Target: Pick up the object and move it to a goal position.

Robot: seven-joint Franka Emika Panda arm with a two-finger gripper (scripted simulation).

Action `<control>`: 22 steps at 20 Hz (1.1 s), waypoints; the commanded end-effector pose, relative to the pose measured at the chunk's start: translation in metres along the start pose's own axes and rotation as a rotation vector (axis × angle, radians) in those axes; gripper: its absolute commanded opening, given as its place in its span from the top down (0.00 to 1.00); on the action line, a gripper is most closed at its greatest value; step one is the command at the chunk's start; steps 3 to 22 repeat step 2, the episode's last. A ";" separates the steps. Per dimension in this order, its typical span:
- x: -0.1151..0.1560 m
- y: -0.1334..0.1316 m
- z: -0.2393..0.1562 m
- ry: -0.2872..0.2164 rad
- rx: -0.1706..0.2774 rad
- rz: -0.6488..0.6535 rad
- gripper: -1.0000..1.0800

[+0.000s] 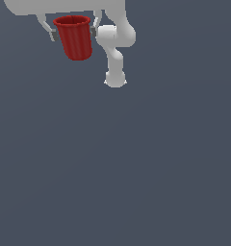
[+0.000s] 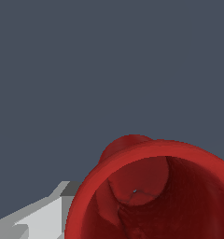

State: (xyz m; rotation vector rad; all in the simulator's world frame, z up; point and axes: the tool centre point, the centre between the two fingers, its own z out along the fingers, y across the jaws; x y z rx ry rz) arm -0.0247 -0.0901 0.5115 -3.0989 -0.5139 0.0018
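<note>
The cup (image 1: 76, 38) sits upright between the jaws, near the arm (image 1: 115, 53)

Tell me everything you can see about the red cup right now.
The cup is small and dark red, with fine vertical ribs on its wall, a round rim and a taper toward its base. It looks like matte plastic. It is upright, mouth up, near the top of the exterior view and toward its left, held between the fingers of the gripper, which press its wall just below the rim on both sides. The wrist view looks into its empty inside.
</note>
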 end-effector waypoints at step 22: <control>0.000 0.000 -0.002 0.001 -0.001 0.000 1.00</control>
